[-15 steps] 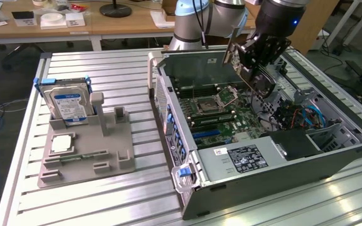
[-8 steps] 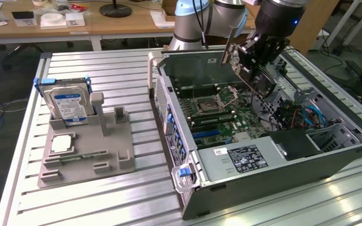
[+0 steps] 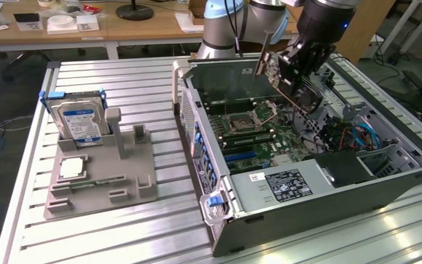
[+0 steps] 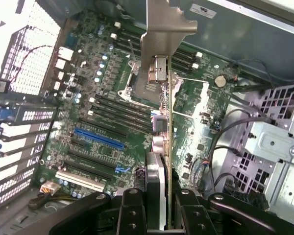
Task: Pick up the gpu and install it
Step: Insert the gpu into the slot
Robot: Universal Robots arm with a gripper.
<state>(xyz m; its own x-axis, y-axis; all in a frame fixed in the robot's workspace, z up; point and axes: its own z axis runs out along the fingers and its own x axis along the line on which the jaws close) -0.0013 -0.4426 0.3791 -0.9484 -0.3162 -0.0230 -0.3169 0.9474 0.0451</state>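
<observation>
Right now the gpu point(image 4: 160, 122) is in the air above the open case point(image 3: 328, 187), tilted in the exterior view and not yet touching anything inside. The gripper point(image 3: 304, 59) is clamped on it, one of its black fingers point(image 4: 131, 210) on each face of the card. In the wrist view I see the card edge-on, with its grey bracket point(image 4: 161, 24) at the end farthest from the fingers.

Below it lies the motherboard point(image 4: 103, 98), and the blue slot point(image 4: 99, 139) sits off to one side of the card's line rather than under it. I cannot tell from here which slot the card's edge best matches, so I would not trust this alignment.

In my judgement, doing this step well means squaring the card first: take the tilt out so its long edge runs parallel to the slot, and point the bracket at the case's slotted rear wall. I would go slowly and straight down, because a skewed card could catch on the neighbouring connectors. The blue cables point(image 3: 357, 135) and the metal drive cage point(image 4: 274, 142) are close to the arm's side, so I would allow them some room.
</observation>
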